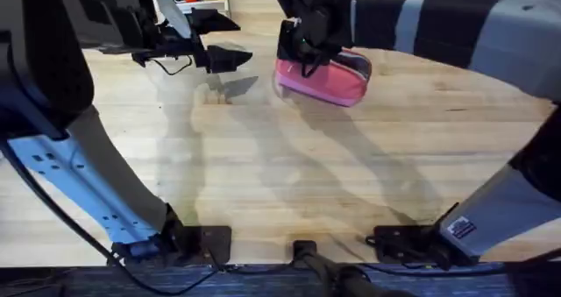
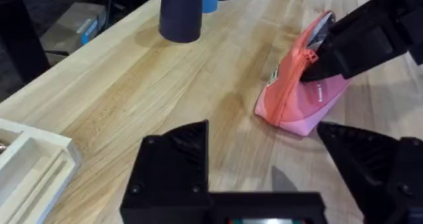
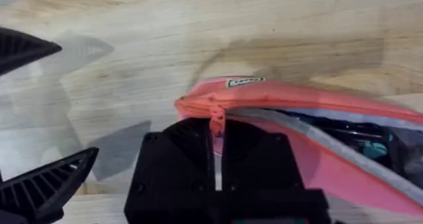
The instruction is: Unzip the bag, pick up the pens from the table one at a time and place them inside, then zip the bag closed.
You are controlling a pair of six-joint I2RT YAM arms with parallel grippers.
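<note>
- The bag [image 1: 326, 81] is the pink pouch lying on the table [image 1: 289, 174], directly under your right gripper [image 3: 216, 130]; you see its zipper running along the top edge, partly parted, with a dark inside and something teal showing within.
- Your right gripper is clenched on the zipper pull [image 3: 215, 116] at the closed end of the bag, its two black fingers pressed together with the small pink tab between them.
- From the left wrist view, the bag [image 2: 299, 92] lies ahead of your left gripper [image 2: 277, 154] and off to its side, near it but apart, with the right gripper [image 2: 330, 52] down on the zipper line.
- Your left gripper [image 1: 230, 59] is released: its fingers stand well apart, above the bare wood, grasping nothing.
- Farther from that gripper, a dark cylinder [image 2: 180, 12] stands upright near the table's far edge, and a pale wooden tray [image 2: 26, 159] sits off to its other side.
</note>
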